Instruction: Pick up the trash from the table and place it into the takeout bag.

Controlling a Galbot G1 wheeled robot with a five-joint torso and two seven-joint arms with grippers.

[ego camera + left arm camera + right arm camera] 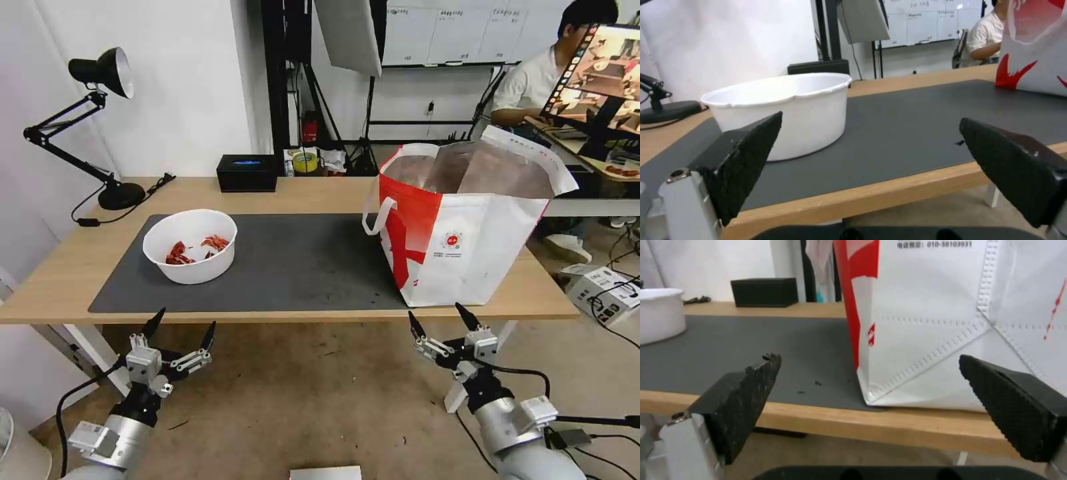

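In the head view, a white round bowl [191, 245] holding red shell scraps [197, 249] is seen on the left part of the dark grey mat [300, 263] that covers the light-wood surface [60, 273]. The takeout bag [460, 230] is stood upright at the right end of the surface, partly on the mat, well apart from the bowl; its mouth is held open and silver foil lining is shown inside, though what lies at the bottom cannot be made out. A small round red logo is printed on its white side above lines of writing too small to be read. A black desk lamp [93, 127] and a black rectangular box [247, 173] are placed along the far edge. The left gripper [181, 327] and the right gripper [440, 319] are held below the near edge of the surface, each with its jaws spread apart and nothing between them. In the left wrist view, the bowl [786, 110] is seen just beyond the parted jaws of the left gripper [869, 140], its contents hidden by its wall, and a red-and-white corner of the bag [1036, 56] is shown farther along the mat. In the right wrist view, the bag [960, 326] is seen close before the open right gripper [869, 380], with the printed digits "010-58103931" legible near its top.
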